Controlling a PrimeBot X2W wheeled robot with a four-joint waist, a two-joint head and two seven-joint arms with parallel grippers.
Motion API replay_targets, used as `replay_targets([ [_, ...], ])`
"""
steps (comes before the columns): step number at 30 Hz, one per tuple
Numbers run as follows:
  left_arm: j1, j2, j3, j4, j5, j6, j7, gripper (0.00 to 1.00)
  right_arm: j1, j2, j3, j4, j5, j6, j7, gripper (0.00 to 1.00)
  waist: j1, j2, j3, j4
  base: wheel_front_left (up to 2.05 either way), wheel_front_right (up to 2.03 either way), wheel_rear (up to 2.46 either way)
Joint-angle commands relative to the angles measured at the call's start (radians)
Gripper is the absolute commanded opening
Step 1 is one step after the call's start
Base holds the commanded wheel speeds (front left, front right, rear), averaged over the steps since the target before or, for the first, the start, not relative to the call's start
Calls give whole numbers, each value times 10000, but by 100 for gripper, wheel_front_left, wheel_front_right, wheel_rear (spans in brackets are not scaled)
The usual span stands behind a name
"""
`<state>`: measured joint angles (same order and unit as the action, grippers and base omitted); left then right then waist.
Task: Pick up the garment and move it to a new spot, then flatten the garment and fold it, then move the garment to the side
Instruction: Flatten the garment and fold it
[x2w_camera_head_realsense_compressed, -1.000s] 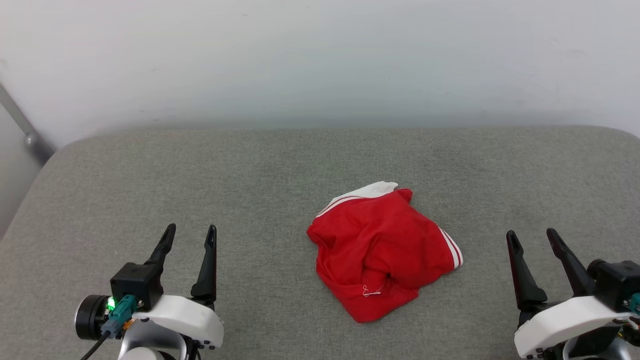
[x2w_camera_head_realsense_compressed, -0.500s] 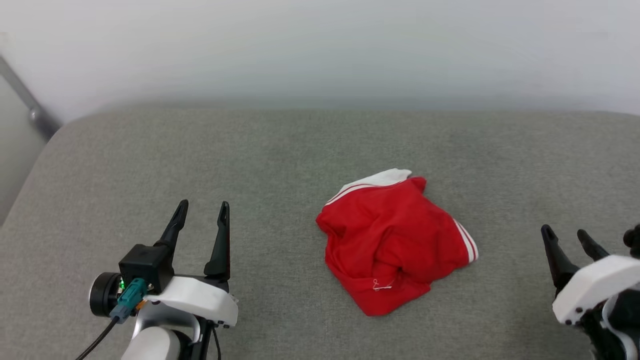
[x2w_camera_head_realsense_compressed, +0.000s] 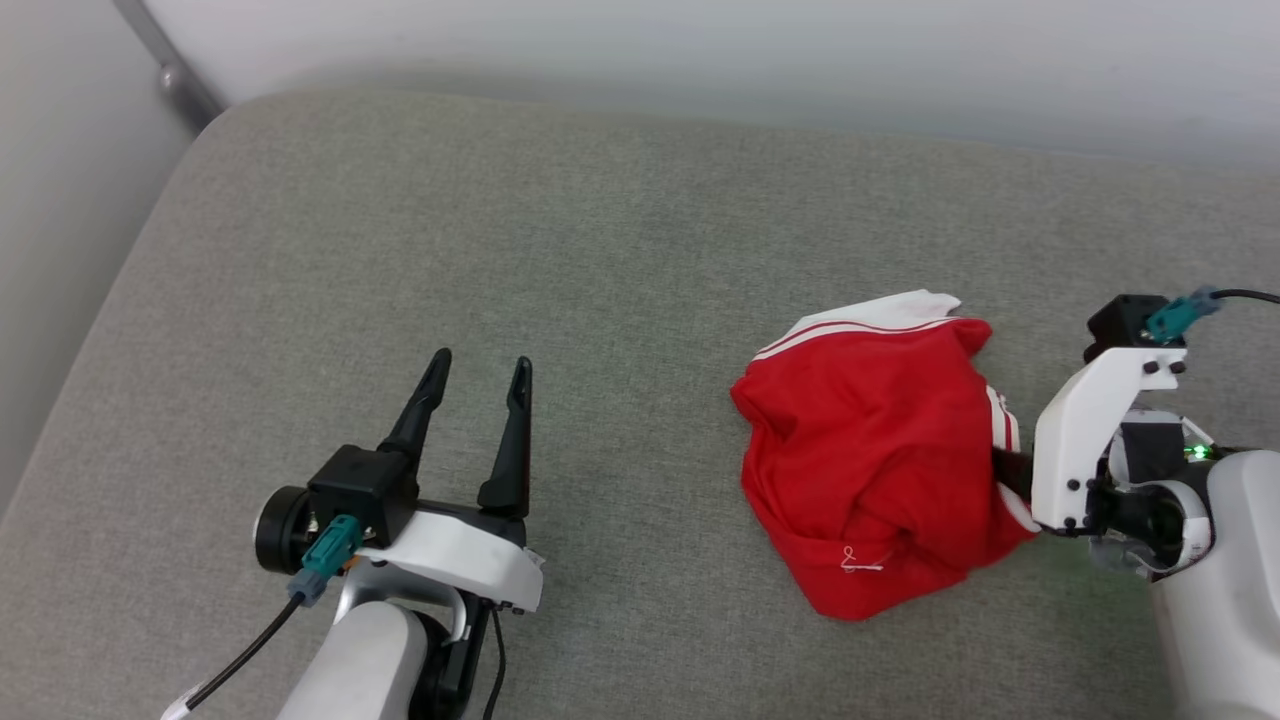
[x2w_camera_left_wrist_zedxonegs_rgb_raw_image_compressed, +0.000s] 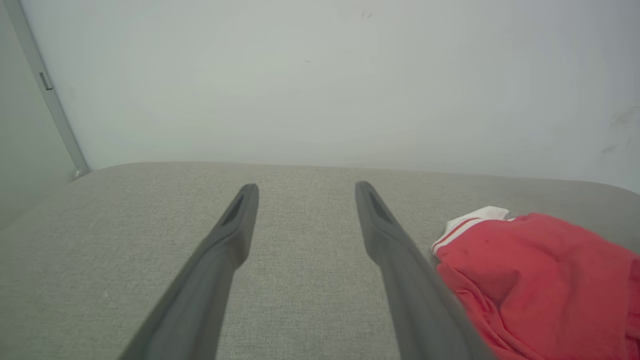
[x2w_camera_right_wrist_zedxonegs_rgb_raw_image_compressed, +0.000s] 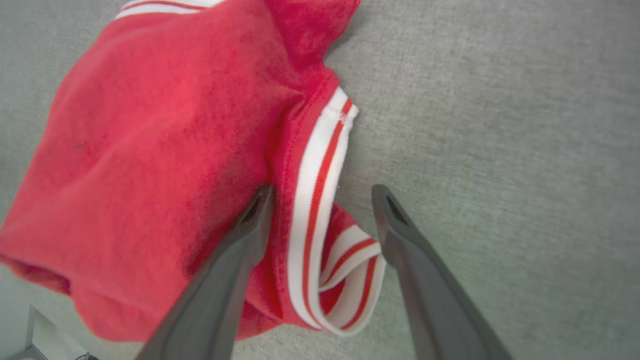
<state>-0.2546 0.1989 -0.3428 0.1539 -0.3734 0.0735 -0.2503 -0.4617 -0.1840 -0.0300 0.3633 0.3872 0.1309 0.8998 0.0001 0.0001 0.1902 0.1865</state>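
Garment (x2w_camera_head_realsense_compressed: 880, 470) crumpled on grey cushion (x2w_camera_head_realsense_compressed: 500, 200). Right pincer (x2w_camera_right_wrist_zedxonegs_rgb_raw_image_compressed: 322, 192) spread, straddling striped trim (x2w_camera_right_wrist_zedxonegs_rgb_raw_image_compressed: 327, 135) at heap edge: likely pickup grasp setup. Left pincer (x2w_camera_head_realsense_compressed: 481, 360) spread, idle, well apart.

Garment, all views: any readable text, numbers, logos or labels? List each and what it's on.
None can be read.
The garment lies crumpled, showing plain red cloth and striped trim; no letters or number are on the visible folds.
A white squiggle near its lower edge looks like loose thread, not a character.
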Motion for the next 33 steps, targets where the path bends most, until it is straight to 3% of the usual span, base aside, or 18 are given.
replay_targets([
  [1, -223, -114, -27, 118, 46, -100, -98, 100, -231, -77, 241, 638, -136, -3, 126, 100, -1, -1, 182, 219, 0, 0, 0],
  [7, -310, -266, -60, 408, 72, -270, -135, 100, 64, 85, 600, 2444, -123, -6, 771, 100, -1, -1, 144, 396, 0, 0, 0],
  [8, -286, -266, -41, 434, 68, -277, -140, 100, 108, 105, 661, 2631, -77, -6, 854, 96, -1, -1, 127, 397, 0, 0, 0],
  [9, -270, -259, -10, 462, 72, -270, -143, 100, 105, 113, 764, 2702, -19, -6, 826, 33, -1, -1, 108, 389, 0, 0, 0],
  [10, -255, -242, 23, 489, 83, -273, -147, 100, 73, 98, 860, 2700, 43, -6, 696, 0, -1, -1, 82, 365, 0, 0, 0],
  [15, -118, -122, 136, 579, 120, -251, -158, 100, -410, -91, 1186, 2177, 315, -5, -40, 0, -1, -1, -124, 154, 0, 0, 0],
  [23, 191, 58, 222, 491, 57, -144, -104, 100, -713, -1005, 1671, 47, 131, -3, -1417, 0, -1, -1, -648, -578, 0, 0, 0],
  [28, 368, 348, 328, 306, 66, -25, 94, 100, 801, -1112, 741, -1930, -145, -5, -1534, 0, -1, -1, -890, -1092, 0, 0, 0],
  [33, 603, 482, 366, 36, 8, 128, 318, 100, 3386, -260, -645, -3606, -529, -5, -1147, 0, -1, -1, -1014, -1451, 0, 0, 0],
])
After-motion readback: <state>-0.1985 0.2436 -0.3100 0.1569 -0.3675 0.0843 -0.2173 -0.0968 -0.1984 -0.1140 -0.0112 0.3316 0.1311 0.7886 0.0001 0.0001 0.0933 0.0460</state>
